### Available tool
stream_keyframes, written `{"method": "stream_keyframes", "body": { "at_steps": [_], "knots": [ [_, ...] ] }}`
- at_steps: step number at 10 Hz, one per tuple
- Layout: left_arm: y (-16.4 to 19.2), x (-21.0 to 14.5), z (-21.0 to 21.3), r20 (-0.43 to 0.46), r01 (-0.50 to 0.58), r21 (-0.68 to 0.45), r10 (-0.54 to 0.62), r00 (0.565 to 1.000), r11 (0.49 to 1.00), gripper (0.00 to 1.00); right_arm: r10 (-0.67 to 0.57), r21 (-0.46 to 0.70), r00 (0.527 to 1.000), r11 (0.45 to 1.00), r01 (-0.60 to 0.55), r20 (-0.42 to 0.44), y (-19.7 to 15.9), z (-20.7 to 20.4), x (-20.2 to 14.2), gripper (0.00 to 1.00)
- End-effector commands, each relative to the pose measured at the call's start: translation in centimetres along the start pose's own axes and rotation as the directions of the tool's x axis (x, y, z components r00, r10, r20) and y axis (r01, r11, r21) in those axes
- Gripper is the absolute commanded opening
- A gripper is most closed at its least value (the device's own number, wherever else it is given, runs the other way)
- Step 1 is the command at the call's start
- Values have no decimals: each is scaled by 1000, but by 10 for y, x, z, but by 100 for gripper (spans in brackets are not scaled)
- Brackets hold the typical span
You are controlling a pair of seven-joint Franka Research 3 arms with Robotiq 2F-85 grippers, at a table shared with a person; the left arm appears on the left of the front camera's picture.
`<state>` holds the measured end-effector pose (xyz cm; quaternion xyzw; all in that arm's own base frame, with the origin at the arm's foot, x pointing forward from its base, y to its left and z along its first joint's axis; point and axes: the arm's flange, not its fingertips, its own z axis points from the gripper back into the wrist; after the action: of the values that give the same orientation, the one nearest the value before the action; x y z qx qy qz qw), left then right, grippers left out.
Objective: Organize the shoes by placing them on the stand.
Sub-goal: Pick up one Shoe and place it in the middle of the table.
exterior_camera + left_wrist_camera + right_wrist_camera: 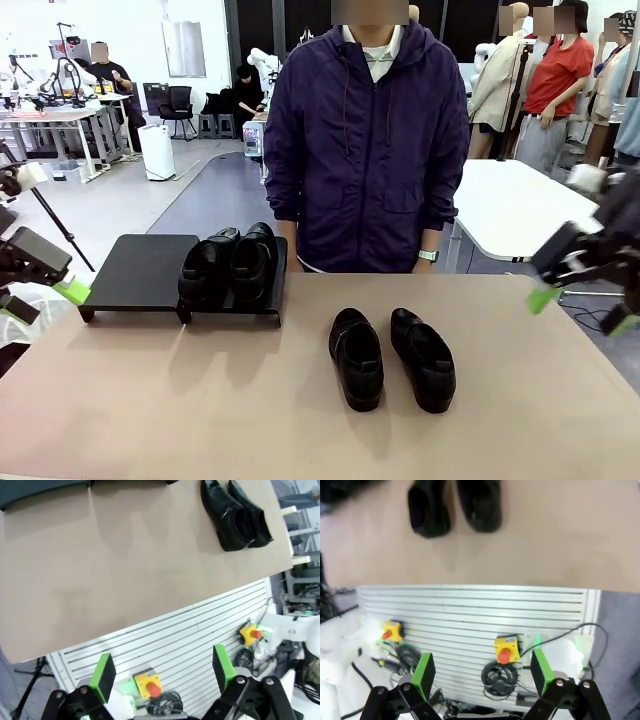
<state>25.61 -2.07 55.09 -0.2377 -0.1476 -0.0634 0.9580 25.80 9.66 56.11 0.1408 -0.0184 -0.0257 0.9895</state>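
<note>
1. The flat tan tabletop spans the lower half of the front view. A person in a dark purple zip jacket stands at its far edge, upper centre.

2. A ribbed, light metal slatted panel runs below the near table edge in both wrist views.

3. The low matte-black rectangular stand sits at centre left of the front view. Its left half is bare.

4. The left gripper, black with green pads, is at the left edge of the front view, beside the stand and off the table. Its jaws are spread to full width, with nothing between them and nothing touched. The right gripper is at the right edge in the same condition.

5. There are four glossy black leather slip-on shoes. Two stand side by side on the stand's right end. Two lie side by side on the tabletop, right of centre.

6. Yellow boxes with red push-buttons are fixed to the panel. Any print on them is too small to read.
</note>
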Motion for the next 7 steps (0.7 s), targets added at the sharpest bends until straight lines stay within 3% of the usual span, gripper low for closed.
{"method": "stream_keyframes", "body": {
  "at_steps": [1,2,4,5,6,7],
  "knots": [
    [1,-2,2,-3,-8,-3,8,1000,1000,100,94,-95,992,990,-102,-82,87,-49,33,100],
    [1,-2,2,-3,-8,-3,8,1000,1000,100,115,-115,982,984,-132,-147,120,-88,45,100],
    [1,-2,2,-3,-8,-3,8,1000,1000,100,97,-138,983,983,-118,-156,153,-145,54,100],
    [1,-2,2,-3,-8,-3,8,1000,1000,100,172,-130,979,974,-186,-111,145,-128,44,100],
    [1,-2,2,-3,-8,-3,8,1000,1000,100,137,-118,977,981,-157,-164,149,-146,25,100],
    [1,-2,2,-3,-8,-3,8,1000,1000,100,137,-118,977,981,-157,-164,149,-146,25,100]
  ]
}}
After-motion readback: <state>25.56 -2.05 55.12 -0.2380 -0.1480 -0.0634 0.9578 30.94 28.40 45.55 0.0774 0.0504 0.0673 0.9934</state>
